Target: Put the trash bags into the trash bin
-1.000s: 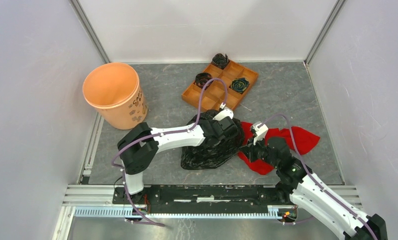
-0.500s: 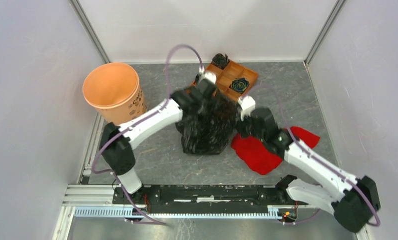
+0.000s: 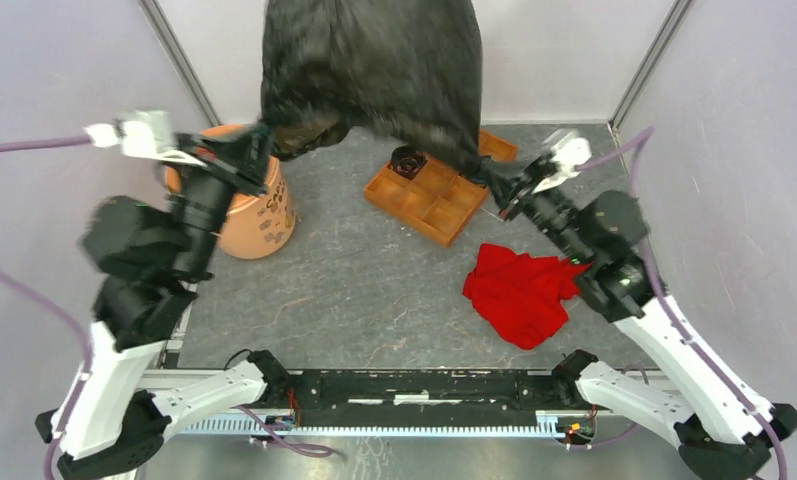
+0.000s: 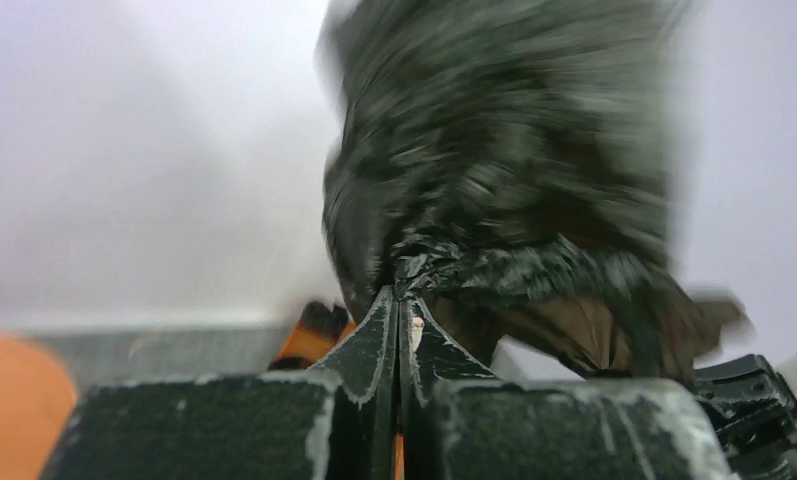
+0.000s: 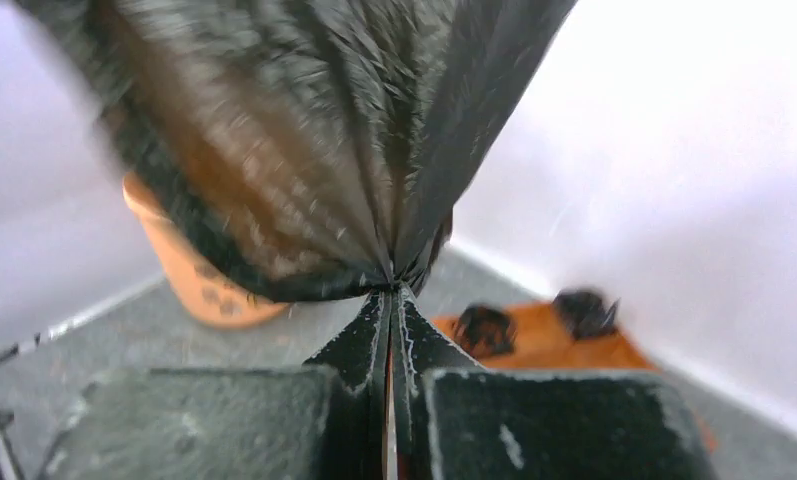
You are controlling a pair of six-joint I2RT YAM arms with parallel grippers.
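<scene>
Status: task under way, nothing shown deposited. The large bag (image 3: 374,70) hangs in the air at the upper centre of the top view, stretched between both arms and blurred. The left tool (image 3: 257,148) is clamped on its lower left corner; the left wrist view shows the two fingers pressed together with film pinched between them. The right tool (image 3: 494,183) is clamped likewise on the lower right corner, and the right wrist view confirms fingers together on a gathered pleat. The bin (image 3: 262,215) stands upright at the left of the frame, beside the bag's left corner; most of the bag sits to the right of it, not over the mouth. The bin's inside is largely hidden by the left arm, so its contents cannot be judged. Small black wads (image 3: 407,158) lie in the tray (image 3: 426,200) at centre, partly hidden behind the bag; the right wrist view shows two. A red cloth (image 3: 519,290) lies on the counter (image 3: 354,280), lower right. Outstanding, by judgement: carry the bag over the bin, feed it in, release, then collect the wads.
</scene>
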